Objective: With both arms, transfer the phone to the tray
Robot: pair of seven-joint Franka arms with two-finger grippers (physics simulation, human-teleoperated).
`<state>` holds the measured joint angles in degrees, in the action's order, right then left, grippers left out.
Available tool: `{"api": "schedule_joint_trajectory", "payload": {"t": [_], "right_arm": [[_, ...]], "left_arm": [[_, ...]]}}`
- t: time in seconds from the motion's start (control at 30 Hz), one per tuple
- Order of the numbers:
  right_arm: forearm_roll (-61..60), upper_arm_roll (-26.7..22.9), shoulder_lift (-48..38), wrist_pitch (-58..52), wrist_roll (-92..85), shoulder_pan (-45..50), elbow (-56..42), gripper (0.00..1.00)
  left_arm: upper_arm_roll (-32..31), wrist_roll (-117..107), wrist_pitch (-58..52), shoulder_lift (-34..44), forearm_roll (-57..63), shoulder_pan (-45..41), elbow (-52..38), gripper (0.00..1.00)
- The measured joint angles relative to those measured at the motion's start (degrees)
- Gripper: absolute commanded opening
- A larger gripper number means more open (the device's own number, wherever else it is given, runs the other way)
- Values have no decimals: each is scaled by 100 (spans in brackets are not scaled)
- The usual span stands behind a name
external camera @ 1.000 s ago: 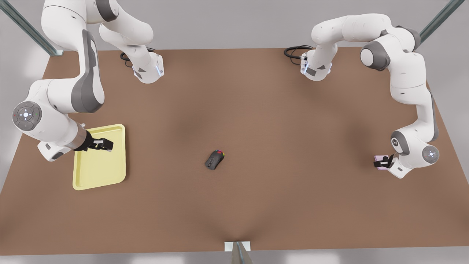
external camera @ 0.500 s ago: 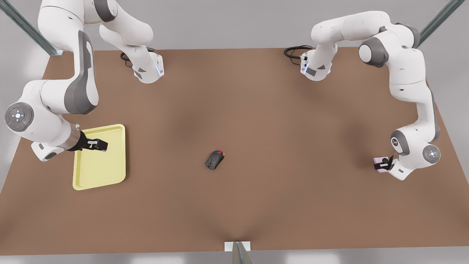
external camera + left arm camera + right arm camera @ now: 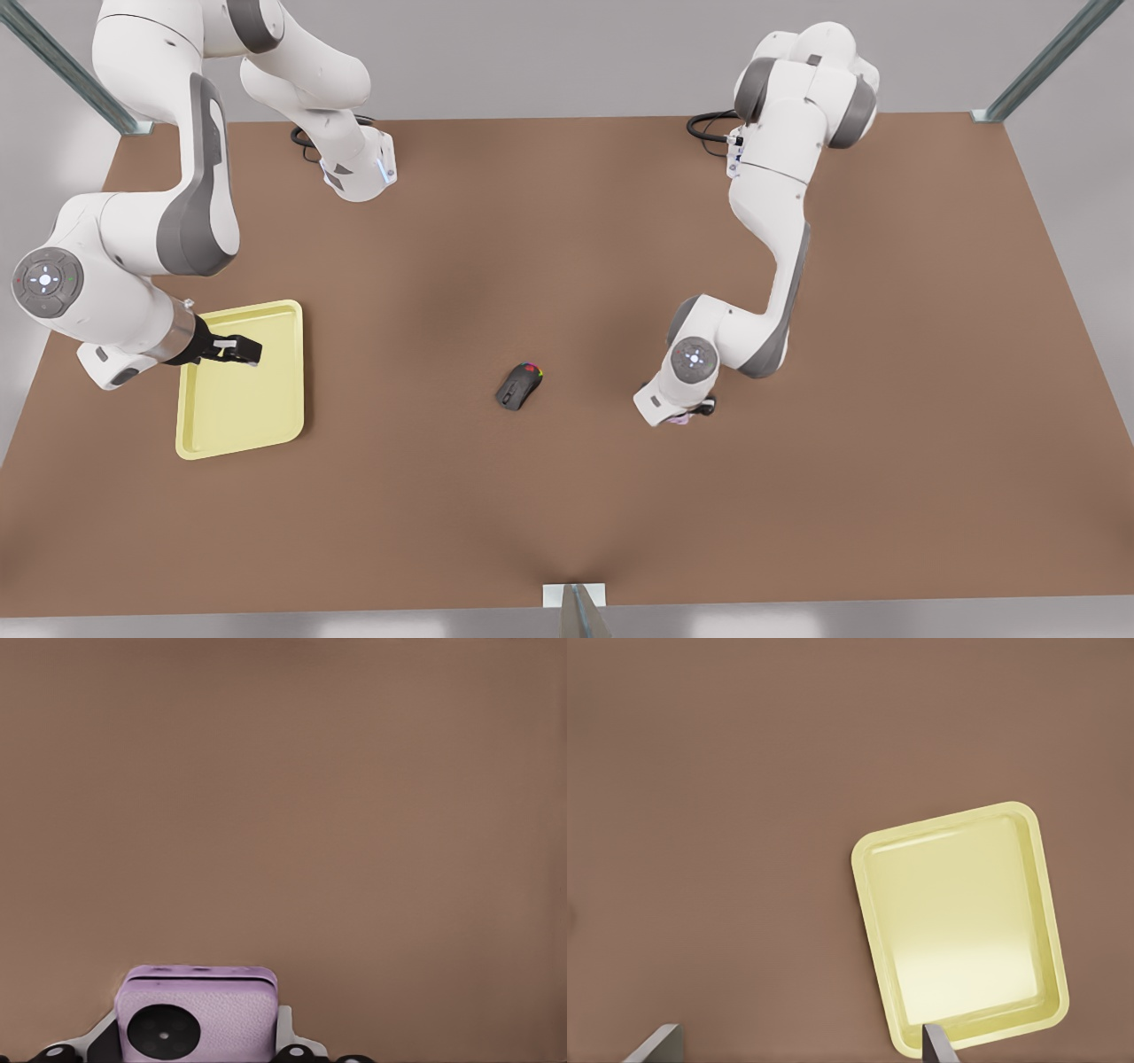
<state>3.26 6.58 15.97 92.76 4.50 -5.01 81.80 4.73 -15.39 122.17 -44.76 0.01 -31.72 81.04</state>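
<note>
The left gripper (image 3: 694,409) squeezed the pebbly lilac phone (image 3: 197,1020) near the mouse (image 3: 519,386). The right gripper (image 3: 243,349) hung spread open over the smooth yellow tray (image 3: 961,926).

Between the left gripper (image 3: 695,409), clamped on the phone (image 3: 197,1014), and the tray (image 3: 266,416), bare brown table (image 3: 407,496) lies open; a black mouse (image 3: 519,386) sits in that stretch. The right gripper (image 3: 237,349) hangs spread over the tray's near end.
</note>
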Motion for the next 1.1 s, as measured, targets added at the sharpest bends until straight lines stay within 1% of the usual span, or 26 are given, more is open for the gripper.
{"api": "schedule_joint_trajectory", "payload": {"t": [0.1, 0.2, 0.4, 0.47, 0.53, 0.57, 0.63, 0.73, 0.77, 0.87, 0.93, 1.0, 1.03, 1.1], "right_arm": [[-8, 4, 0, 3, 3, 30, -17, 100], [-12, 6, 0, 5, 6, 44, -20, 100], [-14, 9, 8, 7, 11, 45, -29, 100], [-15, 9, 9, 7, 12, 37, -29, 100], [-15, 9, 9, 7, 11, 35, -26, 100], [-15, 9, 9, 7, 11, 35, -26, 100], [-15, 9, 9, 7, 11, 47, -22, 100], [-15, 9, 9, 7, 12, 59, -27, 100], [-18, 9, 11, 16, 12, 61, -28, 100], [-145, 47, 209, 84, 12, 71, -59, 100], [-241, 382, 550, 273, 9, 156, -87, 100], [-291, 509, 1008, 580, 12, 514, -211, 100], [-301, 530, 1364, 715, 13, 776, -485, 100], [-314, 538, 2077, 930, 79, 1361, -1133, 100]], "left_arm": [[-10, -701, -207, -408, -117, -370, -556, 81], [-17, -1326, -317, -679, -222, -653, -868, 81], [-221, -2315, -391, -1058, -582, -676, -1638, 81], [-474, -2577, -393, -1237, -657, -503, -1925, 81], [-922, -2810, -388, -1405, -713, -290, -2189, 81], [-1148, -2915, -370, -1477, -736, -160, -2298, 99], [-1335, -3107, -319, -1527, -766, -30, -2384, 100], [-1404, -3357, -292, -1512, -779, 176, -2409, 100], [-1357, -3410, -387, -1386, -774, 326, -2406, 100], [-1132, -3405, -1132, -592, -500, 840, -2431, 100], [-1081, -3237, -1846, 60, -287, 898, -2444, 100], [-1121, -2834, -2646, 763, -96, 856, -2435, 100], [-1152, -2647, -2955, 1029, -23, 713, -2429, 100], [-1191, -2304, -3445, 1253, 66, 562, -2415, 100]]}}
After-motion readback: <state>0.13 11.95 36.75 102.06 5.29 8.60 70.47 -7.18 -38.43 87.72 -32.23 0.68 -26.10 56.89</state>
